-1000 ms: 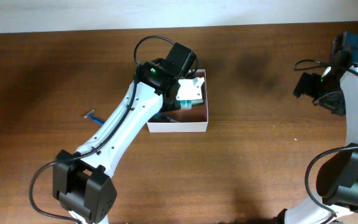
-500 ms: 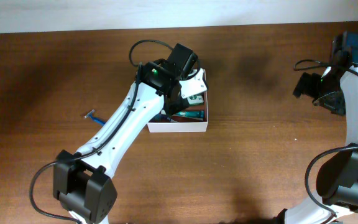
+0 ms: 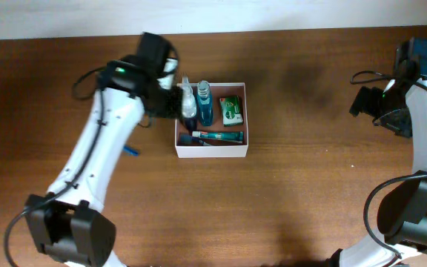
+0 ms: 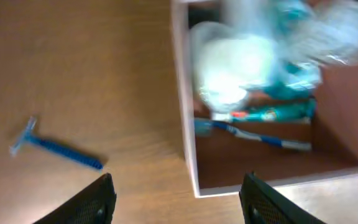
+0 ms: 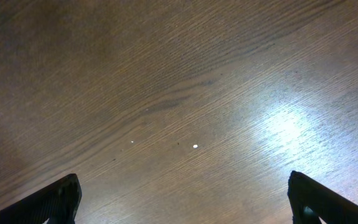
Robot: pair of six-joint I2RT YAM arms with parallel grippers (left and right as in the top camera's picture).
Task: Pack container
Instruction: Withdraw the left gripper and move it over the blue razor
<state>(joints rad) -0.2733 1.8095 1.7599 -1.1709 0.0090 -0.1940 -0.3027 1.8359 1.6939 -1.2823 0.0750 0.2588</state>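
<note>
The container (image 3: 212, 153) is a square white-walled box at mid table. It holds a clear bottle (image 3: 188, 99), a blue bottle (image 3: 204, 104), a green pack (image 3: 232, 109), a toothpaste tube (image 3: 222, 136) and a toothbrush (image 4: 253, 136). My left gripper (image 3: 170, 105) is open and empty, just outside the container's left wall (image 4: 183, 106); its fingers frame the near left corner in the left wrist view (image 4: 182, 202). My right gripper (image 3: 364, 101) is open and empty over bare wood at the far right, as the right wrist view (image 5: 185, 205) shows.
A blue razor (image 4: 56, 150) lies on the table left of the container; in the overhead view it is mostly hidden under my left arm (image 3: 132, 151). The table's far edge meets a white wall.
My left arm swung out of the container to the left, leaving the toothpaste tube inside. The contents now show uncovered. The right arm has not moved.
</note>
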